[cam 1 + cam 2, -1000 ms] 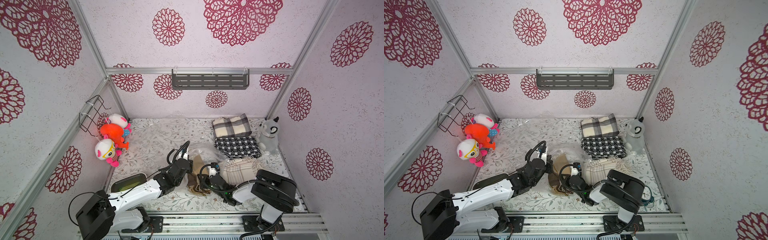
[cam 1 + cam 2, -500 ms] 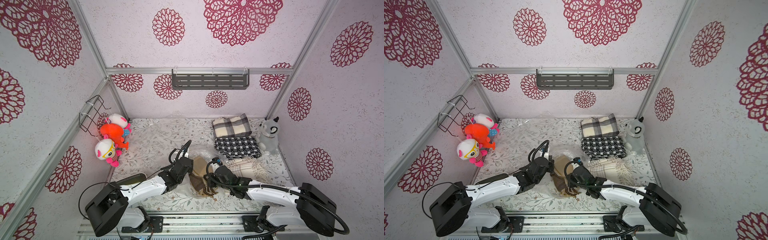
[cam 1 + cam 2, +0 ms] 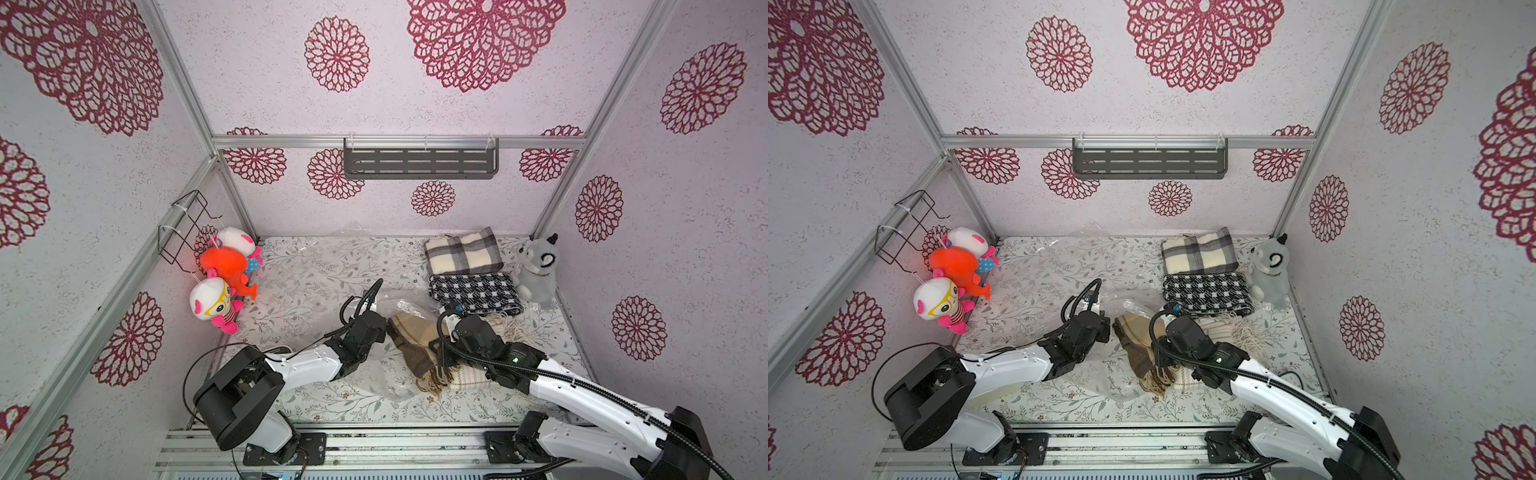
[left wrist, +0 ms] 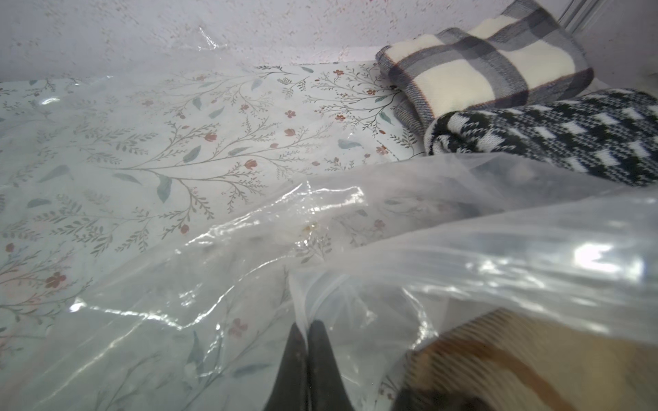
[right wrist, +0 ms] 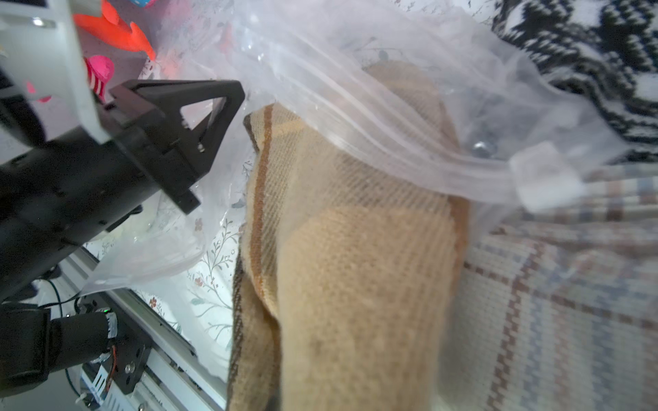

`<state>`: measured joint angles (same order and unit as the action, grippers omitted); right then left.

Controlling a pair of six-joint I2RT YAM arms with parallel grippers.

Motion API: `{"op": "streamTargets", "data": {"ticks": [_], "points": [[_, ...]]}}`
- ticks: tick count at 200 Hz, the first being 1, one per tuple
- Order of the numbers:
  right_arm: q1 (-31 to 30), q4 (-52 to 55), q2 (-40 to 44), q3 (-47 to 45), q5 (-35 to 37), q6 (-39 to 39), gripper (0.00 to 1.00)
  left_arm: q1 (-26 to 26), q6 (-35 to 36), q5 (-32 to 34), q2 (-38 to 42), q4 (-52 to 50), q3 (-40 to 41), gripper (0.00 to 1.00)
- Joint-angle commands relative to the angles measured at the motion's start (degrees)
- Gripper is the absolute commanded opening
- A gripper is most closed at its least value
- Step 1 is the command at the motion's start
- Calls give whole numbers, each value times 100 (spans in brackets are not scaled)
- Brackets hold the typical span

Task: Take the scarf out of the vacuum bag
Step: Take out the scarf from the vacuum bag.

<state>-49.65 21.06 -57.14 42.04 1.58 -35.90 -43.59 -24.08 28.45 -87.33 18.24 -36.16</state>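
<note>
Left gripper (image 4: 305,325) pinched shut on clear crinkly plastic vacuum bag (image 4: 463,256). Right gripper (image 3: 437,355) grips tan-brown knit scarf (image 5: 356,267), half out of bag's mouth.

Bright even light; vacuum bag (image 4: 356,249) glares; right wrist view blurred.

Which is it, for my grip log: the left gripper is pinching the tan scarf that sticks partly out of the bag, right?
No: the left gripper is pinching the clear plastic of the bag, not the scarf, as the left wrist view shows. The scarf does stick partly out of the bag.
</note>
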Motion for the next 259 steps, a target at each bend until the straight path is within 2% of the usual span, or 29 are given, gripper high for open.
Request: {"op": "streamTargets", "data": {"ticks": [1, 29, 55, 106, 139, 166, 218, 259], "points": [[44, 417, 280, 330, 121, 150, 0, 333, 2, -154, -182, 177, -87, 0], [63, 441, 436, 388, 58, 161, 0, 615, 26, -316, -394, 180, -231, 0], [136, 545, 355, 625, 44, 302, 0, 659, 56, -321, -482, 213, -226, 0], [597, 843, -132, 1855, -265, 823, 0, 845, 93, -222, -361, 189, -76, 0], [641, 1031, -349, 2711, -570, 1022, 0, 1003, 125, -369, -387, 111, -122, 0], [641, 1081, -421, 3060, -765, 1041, 0, 1066, 153, -444, -526, 21, -272, 0], [725, 919, -671, 3471, -557, 1086, 0, 1094, 116, -541, -527, 105, -172, 0], [1015, 904, -1419, 4464, -955, 1226, 0, 1098, 70, -655, -534, 168, -100, 0]]}}
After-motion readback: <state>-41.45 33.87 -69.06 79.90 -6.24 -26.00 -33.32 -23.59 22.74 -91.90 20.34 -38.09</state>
